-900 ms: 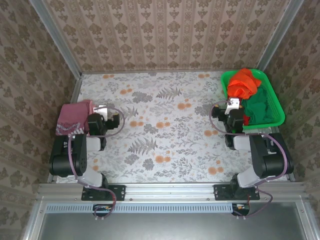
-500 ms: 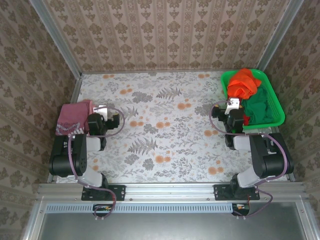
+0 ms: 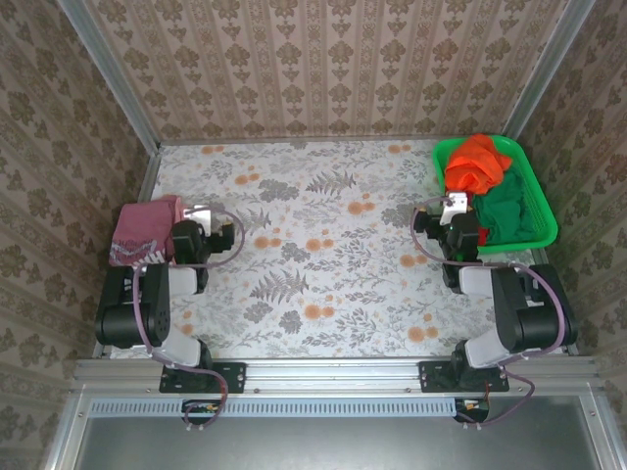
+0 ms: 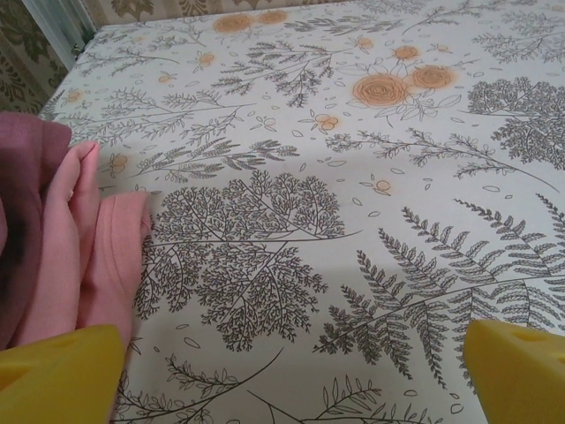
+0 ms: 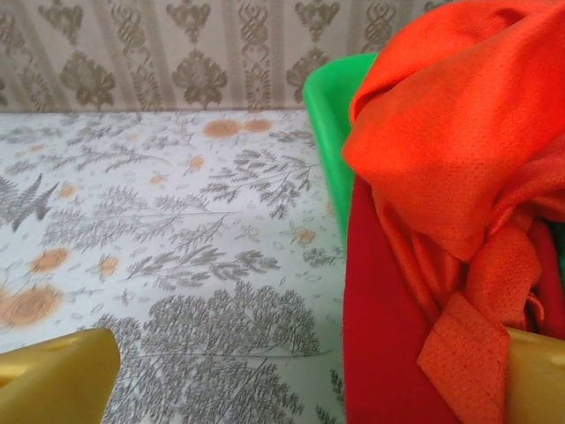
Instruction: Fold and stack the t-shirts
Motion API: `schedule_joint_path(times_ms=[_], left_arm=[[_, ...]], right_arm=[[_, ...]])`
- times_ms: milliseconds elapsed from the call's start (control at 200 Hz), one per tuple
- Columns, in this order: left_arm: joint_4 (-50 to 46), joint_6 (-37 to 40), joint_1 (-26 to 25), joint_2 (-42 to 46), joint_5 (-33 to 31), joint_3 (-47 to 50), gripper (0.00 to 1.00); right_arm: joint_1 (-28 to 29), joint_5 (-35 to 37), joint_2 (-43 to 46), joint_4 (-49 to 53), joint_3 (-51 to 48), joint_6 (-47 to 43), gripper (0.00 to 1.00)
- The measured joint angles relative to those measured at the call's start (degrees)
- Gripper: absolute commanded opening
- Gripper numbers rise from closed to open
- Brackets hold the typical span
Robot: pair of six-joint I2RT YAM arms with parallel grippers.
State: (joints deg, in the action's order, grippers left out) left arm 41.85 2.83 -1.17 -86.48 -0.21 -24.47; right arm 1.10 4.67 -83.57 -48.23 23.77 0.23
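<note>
A folded dusty pink-maroon t-shirt (image 3: 142, 230) lies at the table's left edge. It shows at the left of the left wrist view (image 4: 53, 230), just beyond the left yellow fingertip. My left gripper (image 3: 201, 217) (image 4: 291, 380) is open over bare tablecloth. At the right, an orange t-shirt (image 3: 475, 162) (image 5: 450, 115) is heaped on a dark green t-shirt (image 3: 509, 211) in the green basket (image 3: 539, 196). A red t-shirt (image 5: 388, 336) hangs over the basket's left side. My right gripper (image 3: 454, 208) (image 5: 300, 380) is open beside the basket, with red and orange cloth just inside its right fingertip (image 5: 538, 380).
The floral tablecloth (image 3: 313, 255) stretches between the two arms. Patterned walls with metal corner posts (image 3: 108, 73) close in the back and sides. The basket's green rim (image 5: 328, 115) stands just right of my right gripper.
</note>
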Motion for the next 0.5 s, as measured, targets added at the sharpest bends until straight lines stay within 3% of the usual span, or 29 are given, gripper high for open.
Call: schedule_joint_path(times_ms=[210, 365, 500], left_arm=[[-7.56, 2.49, -7.13, 11.02, -7.45, -2.58, 1.00], [-13.44, 5.42, -18.29, 16.55, -11.52, -6.47, 1.00], [-16.61, 6.23, -29.09, 16.70, -11.89, -10.80, 1.00]], right_arm=[[1.60, -2.01, 17.84, 19.12, 1.95, 0.11, 1.00], [1.66, -0.79, 26.77, 32.57, 9.09, 2.14, 1.00], [-0.28, 1.51, 26.14, 43.23, 19.50, 4.26, 1.00]])
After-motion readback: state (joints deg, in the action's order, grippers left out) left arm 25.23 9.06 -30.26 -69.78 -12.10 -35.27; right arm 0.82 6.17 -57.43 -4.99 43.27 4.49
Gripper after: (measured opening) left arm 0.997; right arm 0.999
